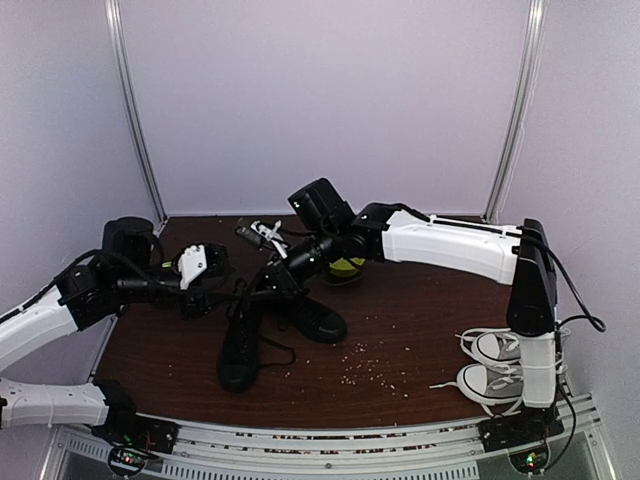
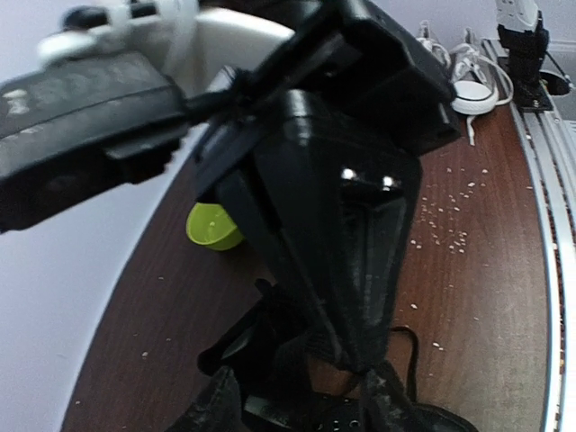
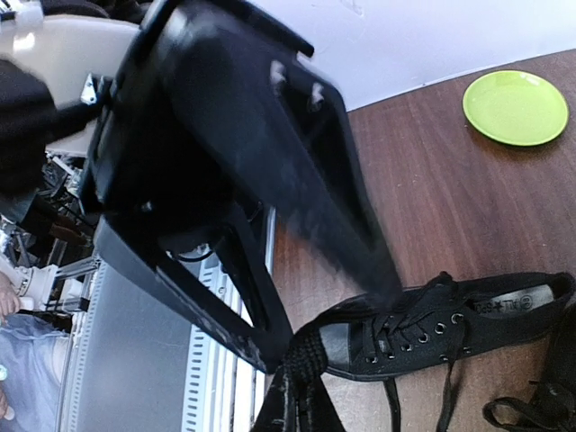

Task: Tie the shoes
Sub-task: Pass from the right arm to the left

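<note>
Two all-black sneakers lie mid-table: one [image 1: 240, 352] with its toe toward the near edge, the other [image 1: 316, 320] to its right. My left gripper [image 1: 238, 292] hangs just above them, open, with no lace between its fingers. My right gripper [image 1: 272, 283] is close beside it, shut on a bunch of black lace [image 3: 315, 378] in front of the shoe's toe cap [image 3: 342, 346]. That laced shoe [image 3: 459, 319] stands upright across the right wrist view. Both pairs of fingertips are nearly touching each other.
A lime-green plate [image 1: 348, 266] sits behind the shoes, also seen in the right wrist view [image 3: 516, 106]. Grey-and-white sneakers with white laces [image 1: 498, 362] stand at the near right by the right arm's base. Crumbs [image 1: 365, 362] are scattered on the brown table.
</note>
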